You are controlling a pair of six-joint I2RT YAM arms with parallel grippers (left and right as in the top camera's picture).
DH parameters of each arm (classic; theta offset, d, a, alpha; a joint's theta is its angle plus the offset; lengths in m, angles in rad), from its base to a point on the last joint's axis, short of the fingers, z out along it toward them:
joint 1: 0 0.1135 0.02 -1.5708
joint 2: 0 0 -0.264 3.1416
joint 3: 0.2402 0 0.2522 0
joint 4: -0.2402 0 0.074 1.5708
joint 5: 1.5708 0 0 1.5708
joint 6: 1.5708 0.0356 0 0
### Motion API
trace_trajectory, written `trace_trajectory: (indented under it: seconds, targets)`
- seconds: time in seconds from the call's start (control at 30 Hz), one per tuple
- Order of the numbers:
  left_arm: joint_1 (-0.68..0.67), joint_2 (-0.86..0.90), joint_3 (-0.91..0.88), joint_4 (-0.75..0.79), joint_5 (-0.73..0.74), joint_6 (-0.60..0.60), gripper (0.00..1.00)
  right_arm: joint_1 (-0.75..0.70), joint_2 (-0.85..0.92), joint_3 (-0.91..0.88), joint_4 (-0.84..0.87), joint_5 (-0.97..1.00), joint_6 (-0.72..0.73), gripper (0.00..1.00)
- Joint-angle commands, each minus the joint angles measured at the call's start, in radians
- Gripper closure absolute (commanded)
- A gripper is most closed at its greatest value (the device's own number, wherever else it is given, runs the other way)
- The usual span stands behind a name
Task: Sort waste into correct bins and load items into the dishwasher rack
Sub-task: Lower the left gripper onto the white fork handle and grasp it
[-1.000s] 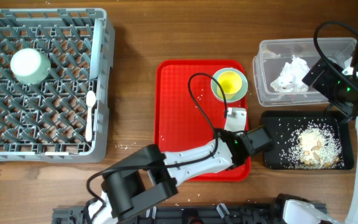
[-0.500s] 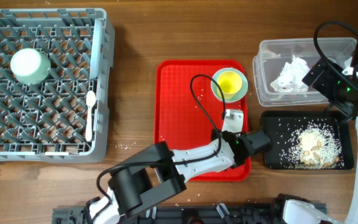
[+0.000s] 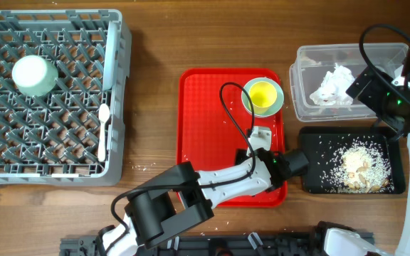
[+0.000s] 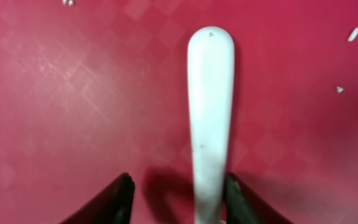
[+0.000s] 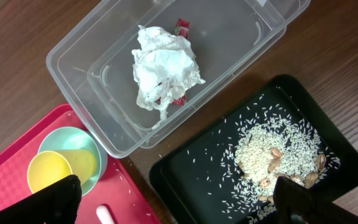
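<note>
My left gripper (image 4: 179, 186) is open low over the red tray (image 3: 212, 128), its fingers on either side of a white plastic utensil handle (image 4: 210, 106) that lies close to the right finger; the utensil's head is out of view. In the overhead view the left gripper (image 3: 261, 135) sits just below the yellow cup (image 3: 263, 93) in its blue-green saucer (image 3: 248, 104). My right gripper (image 5: 179, 205) is open and empty above the bins. The clear tub (image 3: 305, 107) holds white tissue (image 5: 163, 68) and a red wrapper (image 5: 182, 26). The black tray (image 3: 312, 178) holds rice and scraps (image 5: 272, 149).
The grey dishwasher rack (image 3: 116, 71) stands at the far left, with an upturned blue-green bowl (image 3: 34, 75) and a white spoon (image 3: 103, 131) in it. Loose rice grains lie on the red tray and on the wooden table.
My left gripper has shifted a little to the left over the red tray. The right arm has not moved.
</note>
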Motion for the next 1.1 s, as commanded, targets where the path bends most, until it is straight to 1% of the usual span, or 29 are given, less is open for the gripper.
trace_trajectory:
  seconds: [0.0, 0.1, 0.23, 0.37, 0.47, 0.5, 0.57, 0.63, 0.73, 0.8, 1.0, 1.07]
  targets:
    - [-0.001, 0.047, -0.023, 0.016, 0.151, -0.007, 0.63, 0.000, -0.005, 0.011, 0.002, -0.005, 0.004, 0.00]
    - [-0.001, 0.047, -0.023, 0.038, 0.232, -0.007, 0.64, 0.000, -0.005, 0.011, 0.002, -0.005, 0.004, 0.00]
    - [-0.001, 0.047, -0.024, 0.034, 0.274, -0.032, 0.63, 0.000, -0.005, 0.011, 0.002, -0.005, 0.004, 0.00]
    - [-0.001, 0.047, -0.025, 0.029, 0.284, -0.032, 0.63, 0.000, -0.005, 0.011, 0.002, -0.005, 0.004, 0.00]
    - [-0.001, 0.047, -0.025, -0.013, 0.285, -0.033, 0.64, 0.000, -0.005, 0.011, 0.002, -0.005, 0.004, 0.00]
    - [-0.001, 0.047, -0.025, -0.028, 0.290, -0.033, 0.63, 0.000, -0.005, 0.011, 0.002, -0.005, 0.004, 0.00]
    - [-0.001, 0.047, -0.025, -0.054, 0.313, -0.033, 0.59, 0.000, -0.005, 0.011, 0.002, -0.005, 0.004, 0.00]
    - [-0.001, 0.047, -0.025, -0.059, 0.329, -0.033, 0.59, 0.000, -0.005, 0.011, 0.002, -0.005, 0.004, 0.00]
    - [-0.001, 0.047, -0.025, -0.058, 0.330, -0.037, 0.63, 0.000, -0.005, 0.011, 0.002, -0.005, 0.004, 0.00]
    - [-0.001, 0.047, -0.025, -0.057, 0.340, -0.062, 0.71, 0.000, -0.005, 0.011, 0.002, -0.005, 0.004, 0.00]
    - [-0.002, 0.048, -0.025, -0.061, 0.341, -0.077, 0.72, 0.000, -0.005, 0.011, 0.002, -0.005, 0.003, 0.00]
    - [-0.002, 0.048, -0.025, -0.065, 0.341, -0.077, 0.77, 0.000, -0.005, 0.011, 0.002, -0.005, 0.004, 0.00]
